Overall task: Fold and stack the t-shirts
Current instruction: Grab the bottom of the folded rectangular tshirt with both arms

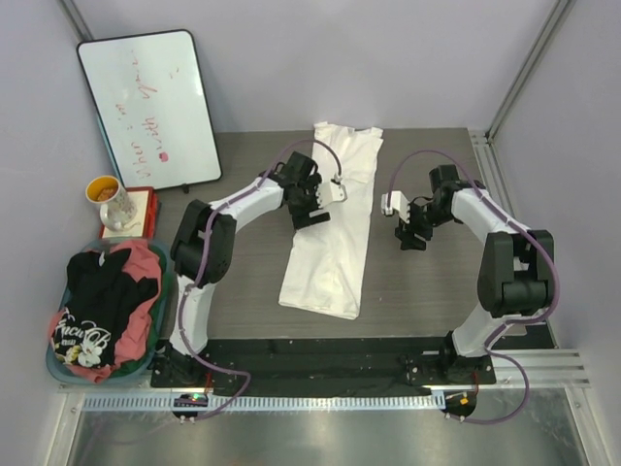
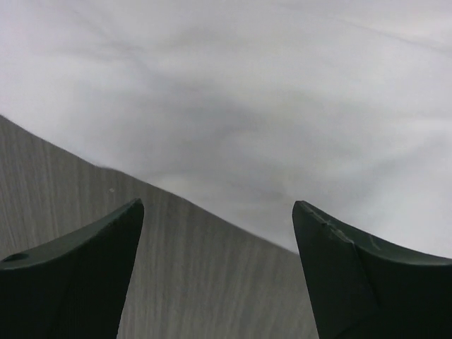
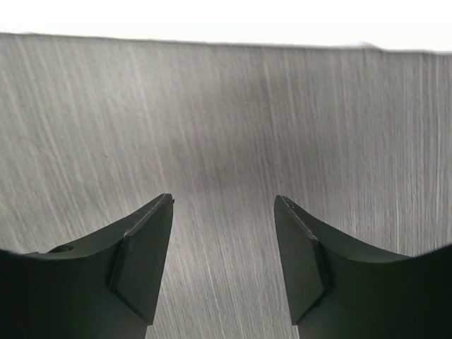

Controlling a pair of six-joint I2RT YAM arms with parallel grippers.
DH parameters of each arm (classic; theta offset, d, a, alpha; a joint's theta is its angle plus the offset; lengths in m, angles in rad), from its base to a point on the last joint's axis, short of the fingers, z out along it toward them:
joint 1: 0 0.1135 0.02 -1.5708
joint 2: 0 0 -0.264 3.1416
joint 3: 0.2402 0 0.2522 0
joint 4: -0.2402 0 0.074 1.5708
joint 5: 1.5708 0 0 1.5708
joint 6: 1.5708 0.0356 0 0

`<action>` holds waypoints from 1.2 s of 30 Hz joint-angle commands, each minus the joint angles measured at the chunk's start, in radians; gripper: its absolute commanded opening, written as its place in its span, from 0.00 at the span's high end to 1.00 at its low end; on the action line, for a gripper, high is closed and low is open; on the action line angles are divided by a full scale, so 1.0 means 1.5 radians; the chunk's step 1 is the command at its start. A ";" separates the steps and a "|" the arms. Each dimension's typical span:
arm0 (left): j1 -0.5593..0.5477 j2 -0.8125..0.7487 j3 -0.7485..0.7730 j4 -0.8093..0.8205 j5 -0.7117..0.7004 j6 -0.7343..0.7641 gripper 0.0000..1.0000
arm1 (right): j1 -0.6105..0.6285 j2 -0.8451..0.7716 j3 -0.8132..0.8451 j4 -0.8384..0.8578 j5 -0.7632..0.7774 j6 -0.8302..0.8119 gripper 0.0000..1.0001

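Just ahead of the left tool (image 2: 217,203), white t-shirt (image 1: 330,248), right tool (image 3: 223,197) near

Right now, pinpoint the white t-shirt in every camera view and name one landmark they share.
Top external: white t-shirt lies lengthwise at table centre.
Left wrist: fills the upper frame, edge slanting down rightward.
Right wrist: thin white strip along the top.
Shared landmark: grey wood-grain table.

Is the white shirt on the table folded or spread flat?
Partly folded: the white shirt lies on the table as one long narrow strip, no sleeves sticking out, not yet folded across its length.
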 commanded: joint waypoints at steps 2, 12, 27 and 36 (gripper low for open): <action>0.004 -0.200 -0.162 -0.033 0.113 0.095 0.12 | 0.075 -0.082 -0.026 -0.007 0.008 -0.017 0.34; 0.070 -0.442 -0.540 0.148 0.237 0.436 0.06 | 0.310 -0.202 -0.147 0.118 0.132 0.017 0.30; 0.066 -0.501 -0.728 0.191 0.421 0.715 0.14 | 0.382 -0.299 -0.350 0.156 0.135 -0.174 0.30; 0.065 -0.533 -0.766 0.051 0.491 0.876 0.17 | 0.444 -0.333 -0.449 0.275 0.119 -0.176 0.29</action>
